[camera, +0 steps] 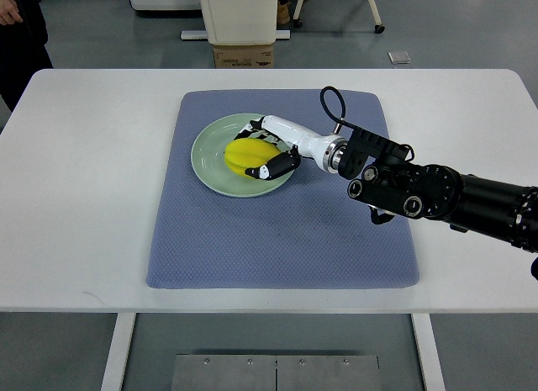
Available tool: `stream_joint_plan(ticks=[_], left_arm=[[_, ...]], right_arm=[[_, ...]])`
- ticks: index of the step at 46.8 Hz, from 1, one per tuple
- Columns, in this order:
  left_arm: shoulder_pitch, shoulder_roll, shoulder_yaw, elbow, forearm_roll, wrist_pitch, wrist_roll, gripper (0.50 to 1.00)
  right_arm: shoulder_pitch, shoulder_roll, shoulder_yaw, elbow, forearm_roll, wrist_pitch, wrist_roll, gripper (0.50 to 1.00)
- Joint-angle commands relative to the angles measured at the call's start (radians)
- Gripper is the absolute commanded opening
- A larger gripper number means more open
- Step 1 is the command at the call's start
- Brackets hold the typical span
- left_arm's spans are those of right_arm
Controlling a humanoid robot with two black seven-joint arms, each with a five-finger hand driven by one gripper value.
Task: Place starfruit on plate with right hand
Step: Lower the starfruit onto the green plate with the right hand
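A yellow starfruit (pixel 245 153) lies on the pale green plate (pixel 209 159), which sits on the blue-grey mat (pixel 286 231). My right hand (pixel 271 149) reaches in from the right edge over the plate. Its mostly black fingers (pixel 273 166) curl around the starfruit from the right side, one black-tipped finger below the fruit and the others above it. The fruit rests on the plate's surface inside that grasp. My left arm does not show in the top view.
The mat covers the middle of a white table (pixel 84 198). A person's dark sleeve (pixel 21 38) shows at the far left corner. A cardboard box (pixel 244 55) and a machine base stand on the floor beyond the table's far edge.
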Motion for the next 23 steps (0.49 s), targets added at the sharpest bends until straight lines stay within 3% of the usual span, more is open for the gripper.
stream_joint_plan(ticks=[1, 6, 13, 18, 23], left_arm=[[0.000, 0.000, 0.000, 0.000, 0.000, 0.000, 0.000, 1.000], [0.000, 0.000, 0.000, 0.000, 0.000, 0.000, 0.000, 1.000], [0.000, 0.000, 0.000, 0.000, 0.000, 0.000, 0.000, 1.000], [0.000, 0.000, 0.000, 0.000, 0.000, 0.000, 0.000, 1.000], [0.000, 0.000, 0.000, 0.000, 0.000, 0.000, 0.000, 1.000]], right_arm=[[-0.006, 0.000, 0.000, 0.000, 0.000, 0.000, 0.000, 0.600], [-0.009, 0.000, 0.000, 0.002, 0.000, 0.000, 0.002, 0.750], [-0.018, 0.000, 0.000, 0.002, 0.002, 0.002, 0.000, 0.907], [-0.018, 0.000, 0.000, 0.002, 0.002, 0.002, 0.000, 0.979], [-0.018, 0.000, -0.002, 0.002, 0.002, 0.002, 0.000, 0.993]])
